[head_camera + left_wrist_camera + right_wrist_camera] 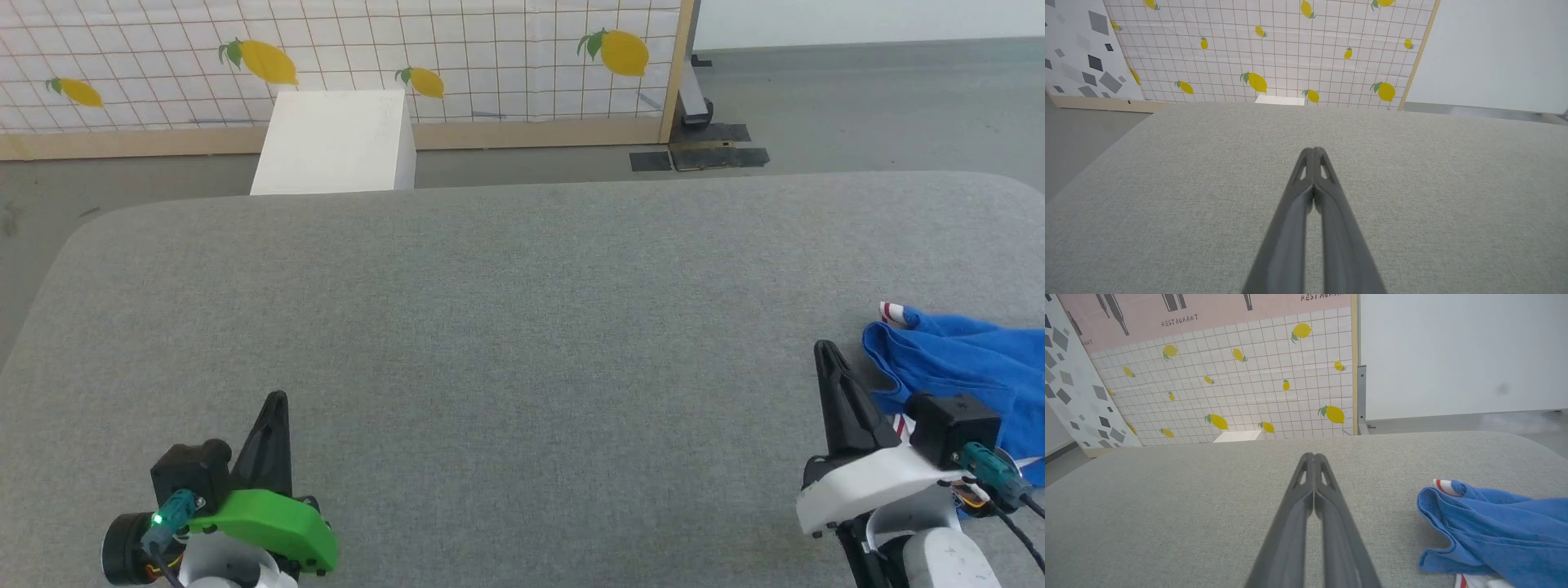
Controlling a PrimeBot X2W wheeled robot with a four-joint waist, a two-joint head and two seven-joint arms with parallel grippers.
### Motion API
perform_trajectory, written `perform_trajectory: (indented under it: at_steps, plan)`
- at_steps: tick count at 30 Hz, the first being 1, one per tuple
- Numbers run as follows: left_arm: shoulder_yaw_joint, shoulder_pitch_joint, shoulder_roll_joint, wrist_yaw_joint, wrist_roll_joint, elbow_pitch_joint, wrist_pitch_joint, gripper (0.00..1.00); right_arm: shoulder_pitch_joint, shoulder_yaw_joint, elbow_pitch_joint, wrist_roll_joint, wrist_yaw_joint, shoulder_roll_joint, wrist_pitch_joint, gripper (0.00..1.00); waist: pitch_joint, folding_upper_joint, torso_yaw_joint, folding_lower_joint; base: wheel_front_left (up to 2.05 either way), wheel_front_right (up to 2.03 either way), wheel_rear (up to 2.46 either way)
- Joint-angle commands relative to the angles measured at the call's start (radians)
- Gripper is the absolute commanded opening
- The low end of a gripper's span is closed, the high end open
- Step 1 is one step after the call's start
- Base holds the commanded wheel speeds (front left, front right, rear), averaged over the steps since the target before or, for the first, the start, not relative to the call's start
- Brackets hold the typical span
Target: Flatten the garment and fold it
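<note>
The garment (963, 367) is a crumpled royal-blue jersey lying at the right edge of the grey padded table (522, 327), a bit of red-and-white striped trim poking out at its top. In the right wrist view the garment (1494, 531) sits low on the right. My right gripper (826, 349) is shut and empty, just left of the cloth and not touching it; its tips (1314, 457) meet over bare table. At the lower left my left gripper (277, 400) is shut too, empty, with its tips (1313, 151) pressed together above the table.
A white box (335, 143) stands on the floor beyond the table's far edge. Behind it runs a lemon-patterned tiled screen (343, 57) with a wooden frame. Grey floor and a dark metal base (702, 147) lie at the far right.
</note>
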Motion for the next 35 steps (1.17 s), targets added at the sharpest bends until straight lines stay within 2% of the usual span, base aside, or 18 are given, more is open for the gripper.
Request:
perform_trajectory:
  at_steps: [1, 35]
  plan:
    - [0.006, 0.001, -0.008, -0.004, 0.022, -0.006, 0.005, 0.00, 0.019, 0.003, -0.011, -0.012, 0.000, 0.001, 0.006, 0.00, 0.000, 0.0000, 0.001, 0.0000, 0.00, 0.00, 0.00]
    - [0.052, 0.001, -0.075, -0.022, 0.145, -0.044, 0.060, 0.00, 0.041, 0.014, -0.075, -0.074, -0.001, 0.001, 0.059, 0.00, -0.008, 0.0000, 0.011, 0.0000, 0.00, 0.00, 0.00]
